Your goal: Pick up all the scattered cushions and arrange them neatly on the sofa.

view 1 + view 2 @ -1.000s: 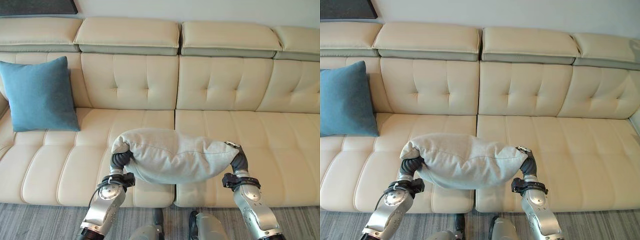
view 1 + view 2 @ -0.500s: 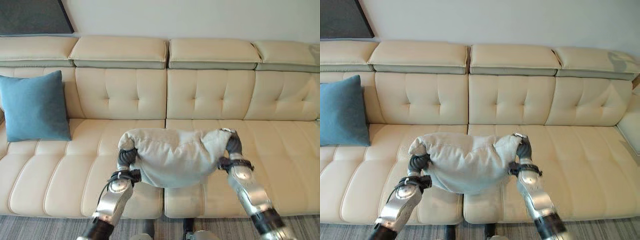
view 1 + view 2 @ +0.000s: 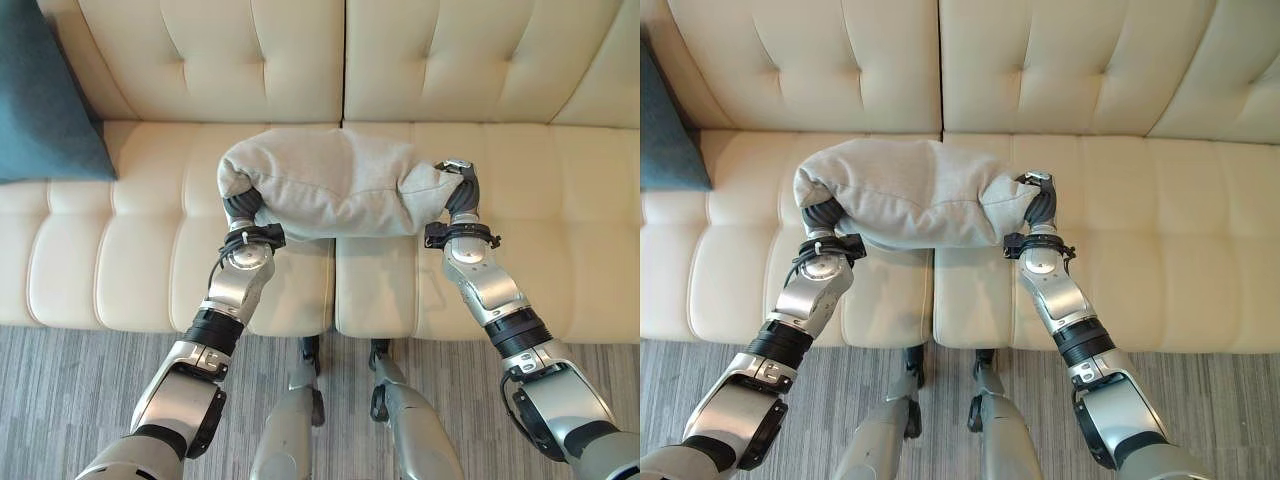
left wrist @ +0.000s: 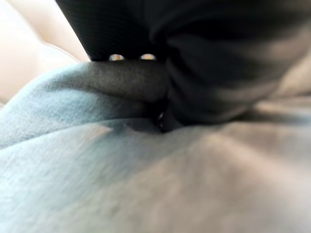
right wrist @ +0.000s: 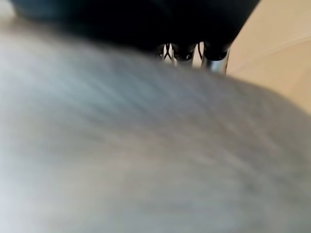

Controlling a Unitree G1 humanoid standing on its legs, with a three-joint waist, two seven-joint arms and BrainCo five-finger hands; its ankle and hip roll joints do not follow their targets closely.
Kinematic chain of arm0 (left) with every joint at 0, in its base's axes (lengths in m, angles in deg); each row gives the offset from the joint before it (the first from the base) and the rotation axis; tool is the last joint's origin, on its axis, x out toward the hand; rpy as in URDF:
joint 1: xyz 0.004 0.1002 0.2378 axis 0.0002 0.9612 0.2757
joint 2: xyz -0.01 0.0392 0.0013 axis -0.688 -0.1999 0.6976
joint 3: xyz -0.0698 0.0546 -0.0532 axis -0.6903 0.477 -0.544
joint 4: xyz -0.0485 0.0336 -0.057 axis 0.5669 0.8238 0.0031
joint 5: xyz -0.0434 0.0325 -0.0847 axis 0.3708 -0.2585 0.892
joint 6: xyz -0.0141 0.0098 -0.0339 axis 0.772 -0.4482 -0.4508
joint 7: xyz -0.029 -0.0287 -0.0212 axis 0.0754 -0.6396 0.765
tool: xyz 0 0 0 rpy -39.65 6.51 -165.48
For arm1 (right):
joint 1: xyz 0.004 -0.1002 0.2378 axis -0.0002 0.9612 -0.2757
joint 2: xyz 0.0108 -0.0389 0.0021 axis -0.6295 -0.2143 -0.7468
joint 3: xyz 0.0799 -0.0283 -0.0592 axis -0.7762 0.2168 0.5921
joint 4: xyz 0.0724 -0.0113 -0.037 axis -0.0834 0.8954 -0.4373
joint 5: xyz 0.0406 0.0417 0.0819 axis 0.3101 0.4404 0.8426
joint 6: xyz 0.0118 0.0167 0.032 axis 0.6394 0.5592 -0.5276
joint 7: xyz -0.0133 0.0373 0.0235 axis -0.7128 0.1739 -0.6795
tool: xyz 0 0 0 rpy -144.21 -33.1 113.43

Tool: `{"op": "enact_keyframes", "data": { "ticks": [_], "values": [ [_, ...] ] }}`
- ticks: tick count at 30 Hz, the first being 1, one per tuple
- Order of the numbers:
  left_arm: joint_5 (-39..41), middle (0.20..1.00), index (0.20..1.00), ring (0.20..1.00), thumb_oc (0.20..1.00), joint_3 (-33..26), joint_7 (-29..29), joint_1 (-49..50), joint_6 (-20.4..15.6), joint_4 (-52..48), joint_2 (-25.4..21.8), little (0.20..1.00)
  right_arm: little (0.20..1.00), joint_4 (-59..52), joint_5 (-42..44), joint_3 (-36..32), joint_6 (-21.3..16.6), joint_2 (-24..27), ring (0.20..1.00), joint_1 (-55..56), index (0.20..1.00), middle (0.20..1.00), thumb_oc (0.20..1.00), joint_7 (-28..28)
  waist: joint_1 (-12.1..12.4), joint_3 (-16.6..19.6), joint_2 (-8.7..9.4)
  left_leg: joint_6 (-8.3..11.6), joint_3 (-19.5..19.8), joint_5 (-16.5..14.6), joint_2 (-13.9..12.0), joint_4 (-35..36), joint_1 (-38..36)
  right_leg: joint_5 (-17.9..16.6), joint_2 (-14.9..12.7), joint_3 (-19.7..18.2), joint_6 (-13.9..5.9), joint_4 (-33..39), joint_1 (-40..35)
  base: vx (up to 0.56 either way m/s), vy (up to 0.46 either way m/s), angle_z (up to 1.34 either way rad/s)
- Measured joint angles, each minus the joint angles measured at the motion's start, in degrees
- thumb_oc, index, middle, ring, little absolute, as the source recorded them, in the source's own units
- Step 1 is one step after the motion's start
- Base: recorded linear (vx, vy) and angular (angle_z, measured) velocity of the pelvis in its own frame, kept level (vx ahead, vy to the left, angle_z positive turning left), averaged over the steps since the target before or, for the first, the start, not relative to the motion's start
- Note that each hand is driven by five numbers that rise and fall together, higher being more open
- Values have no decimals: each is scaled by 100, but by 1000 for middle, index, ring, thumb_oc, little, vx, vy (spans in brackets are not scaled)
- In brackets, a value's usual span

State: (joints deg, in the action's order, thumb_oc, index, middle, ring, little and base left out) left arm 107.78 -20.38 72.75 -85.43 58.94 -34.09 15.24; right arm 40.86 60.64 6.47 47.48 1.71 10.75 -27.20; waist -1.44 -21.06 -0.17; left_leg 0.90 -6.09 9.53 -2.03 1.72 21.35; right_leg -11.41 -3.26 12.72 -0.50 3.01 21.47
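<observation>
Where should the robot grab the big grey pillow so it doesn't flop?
By two opposite ends, one hand from each side. The grey pillow is square and soft, held up crosswise above the sofa seat. The left hand and right hand already press in there.

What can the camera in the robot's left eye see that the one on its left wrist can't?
The left eye view takes in the scene: the cream sofa, a blue cushion leaning at its left end, the grey floor, and both arms with the left hand and right hand at the ends of the grey cushion. The left wrist view adds a very close look at the cushion's cloth pressed up against the hand's dark cover. Both show the grey cushion and some sofa.
</observation>
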Motion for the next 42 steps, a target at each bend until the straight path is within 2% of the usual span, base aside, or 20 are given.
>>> {"op": "enact_keyframes", "data": {
  "ticks": [5,8,9,10,11,13,14,17,21,23,24,26,28,29,30,32,33,36,38,42],
  "values": [
    [3,200,200,200,200,14,102,-343,-73,59,48,200,200,0,-106,5,12,-44,200,-416,200,200,200,-193,13,-43,37,-13,69,-10,34,14,80,-14,-20,7,36,-78,83,33,-2,6],
    [122,200,200,200,200,58,127,-1186,15,828,-70,200,200,892,-90,167,59,6,200,-1379,200,200,200,-272,-4,-49,96,-11,69,-10,31,22,70,-22,-16,4,33,-73,76,0,0,0],
    [239,416,416,416,416,171,124,-1505,22,1266,-129,416,200,1545,-75,469,112,76,200,-1871,200,200,200,-268,-12,-44,110,-9,65,-8,31,23,69,-37,-14,-4,32,-69,78,0,0,0],
    [262,705,705,705,705,323,119,-1788,30,1661,-150,705,200,1983,-64,707,142,152,200,-2218,200,200,200,-253,-9,-40,117,-4,64,-3,28,23,70,-43,-12,-4,30,-68,79,0,0,0],
    [624,1000,1000,1000,1000,727,49,-2582,45,2420,-255,1000,1000,2900,206,1005,257,270,1000,-3205,1000,1000,1000,-178,-1,-14,163,10,69,18,16,57,80,-85,-14,0,34,-5,80,0,0,0],
    [1171,1000,1000,1000,1000,1103,-335,-3646,75,3659,-329,1000,1000,4298,736,1458,270,364,1000,-4339,1000,1000,1000,82,22,-13,169,-10,76,78,20,65,131,-145,-10,17,43,67,92,7,5,2],
    [1410,1000,1000,1000,1000,1211,-485,-3952,136,3918,-393,1000,1000,4574,922,1600,321,434,1000,-4639,1000,1000,1000,173,27,-13,169,-14,79,94,21,73,164,-167,-8,27,46,82,117,19,11,4],
    [2325,1000,1000,1000,1000,1111,-896,-4259,74,3791,-864,1000,1000,4392,1364,1582,325,995,1000,-4950,1000,1000,1000,278,28,-7,178,-16,87,110,21,122,175,-172,-6,23,54,86,138,7,8,1],
    [3141,1000,1000,1000,1000,895,-1086,-4270,-39,3769,-1437,1000,1000,4328,1632,1509,338,1592,1000,-4932,1000,1000,1000,279,25,-7,178,-16,87,110,25,159,172,-175,-10,-1,57,96,140,18,24,1],
    [3184,1000,1000,1000,1000,661,-1126,-4201,-43,3750,-1753,1000,1000,4038,1789,1076,335,1770,1000,-4705,1000,1000,1000,252,25,-7,177,-16,83,110,25,168,143,-175,-9,-7,58,96,120,32,56,-1],
    [3139,1000,1000,1000,1000,375,-1164,-3814,-18,3341,-2006,1000,1000,3521,1833,549,271,1880,1000,-4174,1000,1000,1000,224,21,-11,171,-16,84,110,24,182,64,-175,-8,-8,58,99,51,19,51,-2],
    [2788,1000,1000,1000,1000,225,-1288,-2577,-63,2500,-2680,1000,1000,2483,1828,-224,-46,2088,1000,-2691,1000,1000,1000,196,8,-12,173,-14,72,107,19,286,-328,-172,1,-14,56,153,-307,27,43,-6],
    [2264,1000,1000,1000,1000,-44,-1316,-1512,-56,2147,-2996,1000,1000,2321,1921,-684,-32,2218,1000,-1502,1000,1000,1000,223,27,-4,169,1,50,79,27,288,-620,-169,-7,-27,51,159,-588,35,42,-4],
    [2030,1000,1000,1000,1000,-306,-1355,-890,-68,1848,-3007,1000,1000,2217,1939,-996,-38,2199,1000,-887,1000,1000,1000,261,42,-4,169,18,42,47,32,287,-749,-153,-8,-32,29,159,-711,41,39,-2],
    [2030,1000,1000,1000,1000,-306,-1355,-890,-68,1848,-3007,1000,1000,2217,1939,-996,-38,2199,1000,-887,1000,1000,1000,261,42,-4,169,18,42,47,32,287,-749,-153,-8,-32,29,159,-711,23,26,-3],
    [1526,1000,1000,1000,1000,-872,-1571,1024,-61,932,-2834,1000,1000,1509,1907,-1601,-36,1944,1000,915,1000,1000,1000,554,46,133,218,24,10,-91,59,291,-911,-32,-42,-107,-78,166,-860,39,47,-10],
    [1295,1000,1000,1000,1000,-1287,-1650,1659,2,765,-2456,1000,1000,1396,1740,-1816,-1,1759,1000,1440,1000,1000,1000,738,48,144,226,54,-64,-166,79,292,-1027,5,-50,-173,-109,168,-962,34,63,-17],
    [837,1000,1000,1000,1000,-1636,-1867,2582,135,586,-1695,1000,1000,1260,1290,-2037,15,1434,1000,2192,1000,1000,1000,1163,20,326,242,34,-69,-192,100,328,-1134,98,-86,-194,-185,170,-1053,2,72,-8],
    [619,1000,1000,1000,1000,-1620,-2056,3210,214,541,-1128,1000,1000,1269,874,-2015,83,1233,1000,2840,1000,1000,1000,1473,18,681,255,-3,-68,-218,104,331,-1213,164,-97,-190,-137,189,-1147,-37,99,5],
    [412,1000,1000,1000,1000,-1795,-2250,3880,266,648,-678,1000,1000,1298,624,-2442,73,594,1000,3440,1000,1000,1000,1673,18,1034,273,-10,-66,-222,121,332,-1353,223,-132,-191,-182,206,-1290,-65,112,1]
  ]
}}
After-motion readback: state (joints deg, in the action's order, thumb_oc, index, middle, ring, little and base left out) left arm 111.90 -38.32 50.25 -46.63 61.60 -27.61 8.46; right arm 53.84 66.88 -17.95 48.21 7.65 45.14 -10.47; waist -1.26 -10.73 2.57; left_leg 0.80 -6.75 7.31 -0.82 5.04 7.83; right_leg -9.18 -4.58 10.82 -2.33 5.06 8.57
